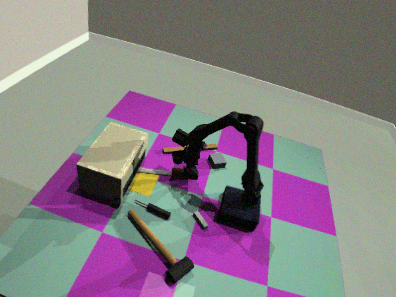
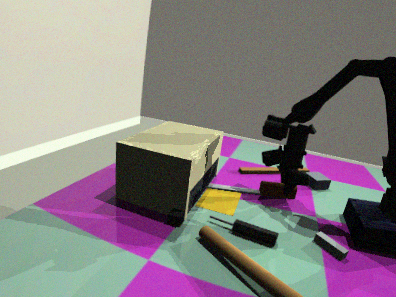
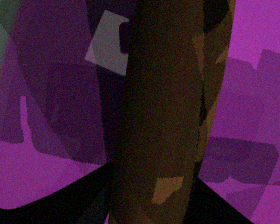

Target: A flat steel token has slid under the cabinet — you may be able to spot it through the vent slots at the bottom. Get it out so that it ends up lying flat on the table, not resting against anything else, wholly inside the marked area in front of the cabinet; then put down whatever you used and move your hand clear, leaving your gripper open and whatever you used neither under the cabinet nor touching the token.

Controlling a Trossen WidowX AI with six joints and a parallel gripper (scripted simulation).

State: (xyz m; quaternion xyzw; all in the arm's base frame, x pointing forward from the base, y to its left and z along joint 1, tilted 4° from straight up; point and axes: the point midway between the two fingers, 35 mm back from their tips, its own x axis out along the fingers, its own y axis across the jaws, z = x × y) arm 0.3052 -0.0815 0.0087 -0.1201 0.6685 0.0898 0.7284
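My hand (image 1: 191, 171) (image 2: 289, 191) is clenched on the brown handle (image 1: 178, 173) (image 2: 270, 189) (image 3: 160, 110) of a flat grey blade (image 1: 152, 171) (image 2: 234, 189), its far end at the cream box-shaped cabinet (image 1: 112, 151) (image 2: 170, 141). I can't see the steel token, presumably still underneath, so retrieval, placing on the yellow square (image 1: 145, 184) (image 2: 221, 201) and release remain. I count one cabinet, one bladed tool, one hammer (image 1: 152, 236) (image 2: 245, 261), one black screwdriver (image 1: 158, 211) (image 2: 255, 232), one orange-brown stick (image 1: 172, 150) (image 2: 252, 170), two grey blocks (image 1: 217, 160) (image 1: 200, 220) (image 2: 319, 180) (image 2: 331, 245).

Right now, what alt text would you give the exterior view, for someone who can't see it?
A robot gripper grips a brown-handled tool, its thin blade reaching toward a beige cabinet beside a yellow marked area; a screwdriver lies nearer.
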